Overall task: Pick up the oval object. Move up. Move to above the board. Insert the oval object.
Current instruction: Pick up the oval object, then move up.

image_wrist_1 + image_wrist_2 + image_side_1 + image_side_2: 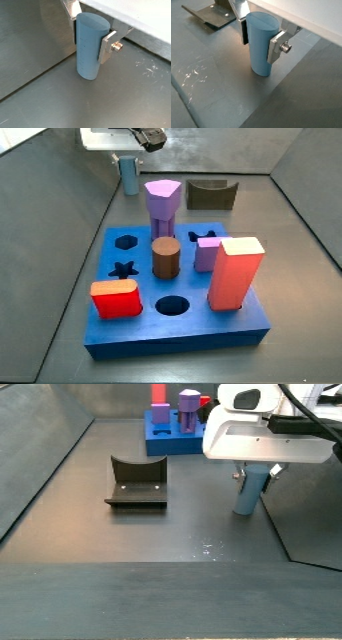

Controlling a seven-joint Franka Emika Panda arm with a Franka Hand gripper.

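The oval object (90, 47), a tall smooth pale blue peg, stands upright on the grey floor; it also shows in the other wrist view (261, 45) and in both side views (128, 173) (249, 494). My gripper (89, 44) straddles its upper part, silver fingers pressed on both sides, shut on it (258, 40). In a side view the gripper (254, 472) hangs under the white hand. The board (134, 333), a thick bright blue block with shaped holes, lies apart from the peg, nearer the camera in that side view, and at the far end in the other side view (160, 436).
In the board stand a purple column (162, 208), a brown cylinder (166, 258), a red block (116, 298), a tall salmon block (237, 273) and a small purple piece (207, 253). The fixture (136, 482) stands on the floor beside the peg (214, 15). Grey walls surround the floor.
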